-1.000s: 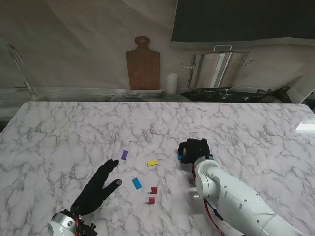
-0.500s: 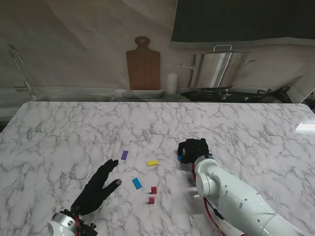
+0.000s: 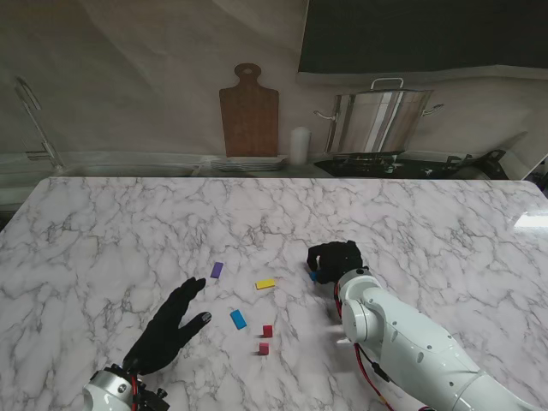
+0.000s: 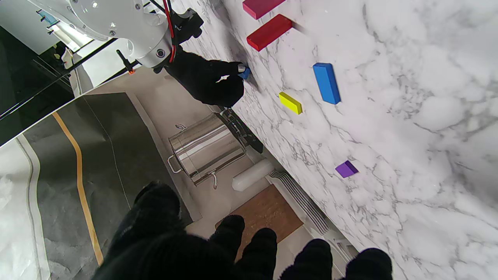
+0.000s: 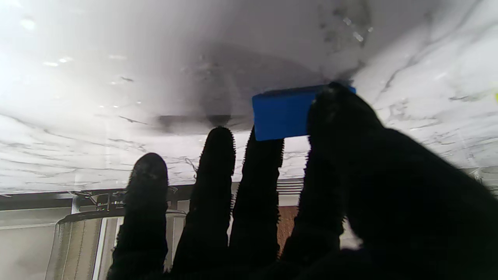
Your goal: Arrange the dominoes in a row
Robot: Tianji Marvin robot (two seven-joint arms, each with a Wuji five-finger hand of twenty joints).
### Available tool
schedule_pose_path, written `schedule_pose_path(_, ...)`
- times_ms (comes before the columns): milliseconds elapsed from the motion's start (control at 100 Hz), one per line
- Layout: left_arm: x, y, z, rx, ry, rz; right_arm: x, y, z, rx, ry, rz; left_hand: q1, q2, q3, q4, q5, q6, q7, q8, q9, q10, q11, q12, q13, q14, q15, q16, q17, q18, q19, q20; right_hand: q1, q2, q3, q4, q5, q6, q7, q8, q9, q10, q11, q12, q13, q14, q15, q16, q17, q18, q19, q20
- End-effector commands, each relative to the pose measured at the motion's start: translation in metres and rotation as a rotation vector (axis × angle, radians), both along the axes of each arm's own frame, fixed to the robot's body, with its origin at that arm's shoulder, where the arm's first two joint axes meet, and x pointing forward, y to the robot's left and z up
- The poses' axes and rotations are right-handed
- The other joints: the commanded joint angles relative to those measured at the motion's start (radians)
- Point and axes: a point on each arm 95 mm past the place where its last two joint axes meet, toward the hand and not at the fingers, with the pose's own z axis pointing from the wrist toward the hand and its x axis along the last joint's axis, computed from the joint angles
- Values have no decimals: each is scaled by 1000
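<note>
- Right now the right hand (image 3: 336, 259) is pinching a blue domino (image 5: 282, 112) between thumb and one fingertip, with the piece sitting at the very ends of the fingers (image 5: 218, 155) and close against the marble table (image 3: 428, 223); whether it is touching the surface cannot be told.
- Because only a corner is being covered by the thumb, the domino is risking a twist or a slip out of the pinch, which would be dropping it flat or off line.
- Meanwhile the left hand (image 3: 167, 327) is hovering with its fingers spread and gripping nothing; a second blue domino (image 3: 238, 319) is lying just beyond its fingertips, so any drift forward would be passing above it.
- Elsewhere on the table the two red dominoes (image 3: 265, 339), the yellow domino (image 3: 265, 283) and the purple domino (image 3: 217, 270) are lying scattered and well apart, not yet in a row.
- Carrying the pinched piece toward that cluster is likely to be risky: the black-gloved fingers are hiding much of it, so misjudging its tilt is possible.
</note>
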Motion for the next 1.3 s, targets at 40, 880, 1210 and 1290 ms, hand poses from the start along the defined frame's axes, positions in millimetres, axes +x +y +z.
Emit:
schedule_pose_path(40, -2, -1, -3, 0, 14, -12, -9, -5, -16, -18, 48, 1, 23, -1, -5, 28, -28, -1, -13, 10, -15, -9, -7, -11, -12, -24, -2, 5, 0, -28, 0, 12, 45, -56, 55, 14, -30, -50, 21, 20, 31, -43, 62, 62, 93, -6, 91, 33, 3, 13, 28, -10)
schedule_pose_path(880, -1, -1, -3, 4, 11, -12, -9, -6, -13, -28, 28, 2, 23, -7, -5, 30, -27, 0, -17, -14, -15, -10, -7, -11, -12, -23, -2, 7, 0, -29, 1, 14, -23, 33, -22, 4, 6, 46, -54, -365, -48, -25, 236, 209, 24, 21, 194, 70, -50, 28, 23, 2)
schedule_pose_path(1210, -1, 0, -4, 5, 11, -12, -7, -5, -13, -35, 13, -4, 22, -7, -5, 29, -27, 0, -15, -15, -15, -10, -7, -11, -12, -23, -2, 7, 0, -27, 1, 15, -31, 78, -52, 3, 82, -8, -17, -364, -73, -8, 244, 201, 8, 24, 218, 80, -56, 22, 30, 10)
schedule_pose_path(1290, -1, 0, -4, 5, 11, -11, -7, -5, -13, -35, 8, -3, 24, -7, -4, 30, -27, -1, -15, -15, -15, -9, -7, -12, -12, -23, -2, 7, 0, -28, 1, 15, -24, 96, -54, 3, 116, -20, -1, -361, -68, -7, 246, 201, 10, 22, 223, 82, -54, 23, 32, 11)
